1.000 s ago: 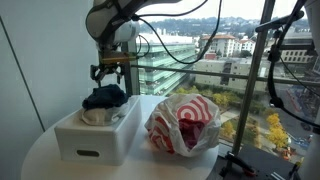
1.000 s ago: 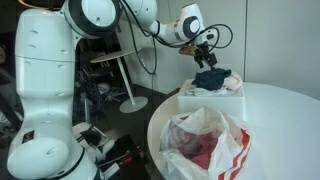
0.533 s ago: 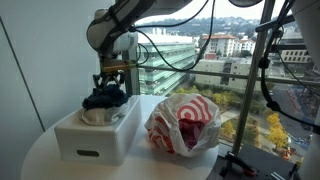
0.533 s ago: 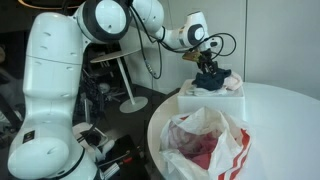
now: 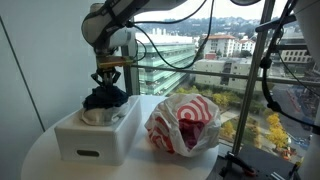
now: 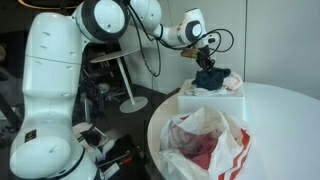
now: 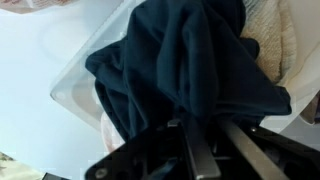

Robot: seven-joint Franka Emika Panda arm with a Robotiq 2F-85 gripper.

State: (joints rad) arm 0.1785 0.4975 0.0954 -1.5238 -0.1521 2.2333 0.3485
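A dark blue cloth [image 5: 104,98] [image 6: 212,78] [image 7: 180,60] lies heaped on top of a white box [image 5: 90,135] [image 6: 200,103] on the round white table [image 5: 40,160]. My gripper [image 5: 107,82] [image 6: 207,65] [image 7: 207,122] points straight down into the heap. Its two fingers stand close together with a fold of the blue fabric pinched between them. Under the blue cloth lies a pale beige cloth [image 7: 275,35] [image 5: 95,115]. The box rim [image 7: 75,85] shows at the left of the wrist view.
A red and white plastic bag [image 5: 185,122] [image 6: 210,145] sits on the table right next to the box. A camera stand [image 5: 270,90] rises at the table's far side by the window. The robot's white body [image 6: 50,100] stands beyond the table edge.
The gripper came down from above the box into the blue cloth. Its fingers went from wide apart to pinched together on the fabric.
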